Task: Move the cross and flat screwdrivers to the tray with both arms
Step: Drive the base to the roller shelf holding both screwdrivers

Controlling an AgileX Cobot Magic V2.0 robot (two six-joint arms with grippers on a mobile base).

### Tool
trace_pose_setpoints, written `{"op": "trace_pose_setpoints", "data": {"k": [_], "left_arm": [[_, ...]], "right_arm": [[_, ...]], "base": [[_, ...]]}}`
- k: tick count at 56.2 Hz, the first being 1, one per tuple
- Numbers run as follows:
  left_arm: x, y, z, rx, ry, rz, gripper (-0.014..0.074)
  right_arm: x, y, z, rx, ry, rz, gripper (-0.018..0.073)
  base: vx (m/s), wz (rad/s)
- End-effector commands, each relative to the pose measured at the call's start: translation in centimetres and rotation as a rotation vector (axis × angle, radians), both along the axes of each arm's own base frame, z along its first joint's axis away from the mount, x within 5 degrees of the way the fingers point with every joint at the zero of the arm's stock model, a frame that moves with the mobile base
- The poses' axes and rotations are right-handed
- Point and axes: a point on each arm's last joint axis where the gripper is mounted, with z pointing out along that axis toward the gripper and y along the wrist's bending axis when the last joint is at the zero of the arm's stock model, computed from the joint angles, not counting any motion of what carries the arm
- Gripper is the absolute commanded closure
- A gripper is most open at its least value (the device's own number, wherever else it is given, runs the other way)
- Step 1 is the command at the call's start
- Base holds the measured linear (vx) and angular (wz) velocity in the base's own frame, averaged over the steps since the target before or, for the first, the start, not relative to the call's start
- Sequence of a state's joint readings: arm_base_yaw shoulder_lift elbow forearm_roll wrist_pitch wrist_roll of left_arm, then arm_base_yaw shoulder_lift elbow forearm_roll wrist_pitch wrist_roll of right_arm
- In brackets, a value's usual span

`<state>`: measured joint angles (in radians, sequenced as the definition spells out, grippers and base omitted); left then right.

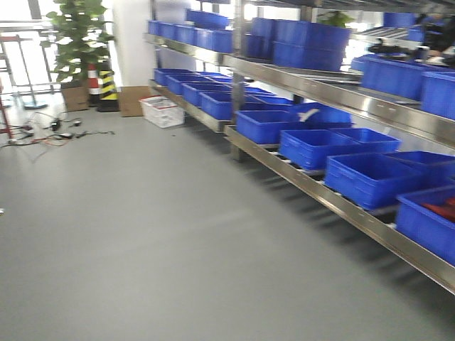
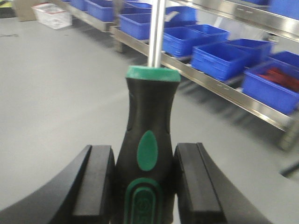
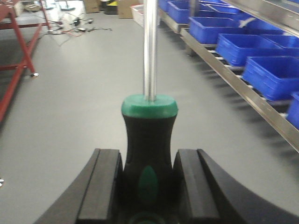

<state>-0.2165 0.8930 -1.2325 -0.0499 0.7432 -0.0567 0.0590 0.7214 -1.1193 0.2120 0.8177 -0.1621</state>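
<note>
My left gripper [image 2: 145, 179] is shut on a screwdriver [image 2: 149, 140] with a black and green handle; its steel shaft rises out of the top of the left wrist view, so the tip is hidden. In the right wrist view, a second black and green screwdriver [image 3: 149, 140] is held the same way, with my right gripper [image 3: 148, 182] shut on its handle and the shaft running up out of frame. I cannot tell which one is cross and which is flat. The tray is out of view. Neither arm shows in the front view.
Steel shelving [image 1: 334, 192] with rows of deep blue bins [image 1: 366, 177] runs along the right. Grey floor [image 1: 128, 234] fills the left and middle. At the far end stand a white crate [image 1: 162, 111], a cardboard box [image 1: 133, 99], a plant [image 1: 77, 42] and loose cables [image 1: 50, 131]. A red frame [image 3: 16, 60] is at left.
</note>
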Motion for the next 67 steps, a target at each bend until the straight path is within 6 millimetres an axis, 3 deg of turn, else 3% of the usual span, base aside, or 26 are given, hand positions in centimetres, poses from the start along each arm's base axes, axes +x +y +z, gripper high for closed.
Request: {"op": "trace_pose_setpoints", "data": {"k": [1, 36, 67], "left_arm": [[-0.43, 0.02, 1.9, -0.038, -0.129, -0.003, 0.0599], [-0.55, 0.04, 1.95, -0.039, -0.132, -0.003, 0.0599], [-0.55, 0.04, 1.95, -0.039, -0.132, -0.003, 0.0599]], "right_arm": [[-0.15, -0.08, 1.59, 0.019, -0.111, -0.011, 0.0567], [-0.16, -0.07, 1.56, 0.019, -0.107, -0.01, 0.0567], [-0.16, -0.07, 1.56, 0.019, -0.106, -0.01, 0.0567]], "base": [[0.54, 0.5], [0.56, 0.44], [0.58, -0.1]]}}
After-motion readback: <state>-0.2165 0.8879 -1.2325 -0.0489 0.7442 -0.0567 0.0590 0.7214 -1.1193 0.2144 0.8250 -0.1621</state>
